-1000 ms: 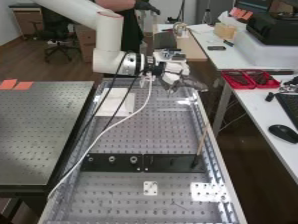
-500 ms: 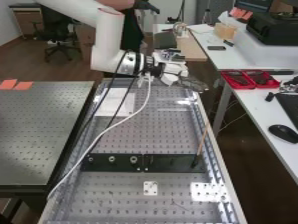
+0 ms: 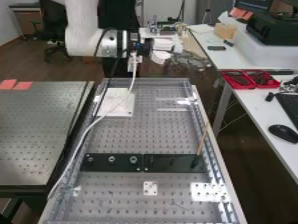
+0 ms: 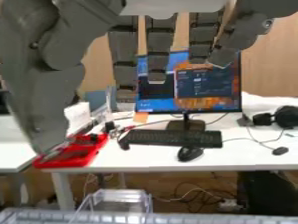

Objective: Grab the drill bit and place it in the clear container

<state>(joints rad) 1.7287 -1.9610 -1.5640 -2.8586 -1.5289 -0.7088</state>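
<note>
Since the earlier frame, the hand (image 3: pixel 188 61) has been shifted from over the bench's (image 3: pixel 146 132) far right corner to beyond the far edge. Fingers extended, loosely spread; nothing seen gripped. Clear container (image 4: pixel 120 200) set near that corner, probably so a small part can be dropped in from above. Drill bit: position cannot be told, nor whether it has been boxed. Dark plate (image 3: pixel 169 163) laid across the bench, likely as a holder; thin rod (image 3: pixel 201 142) tilted at its right end.
</note>
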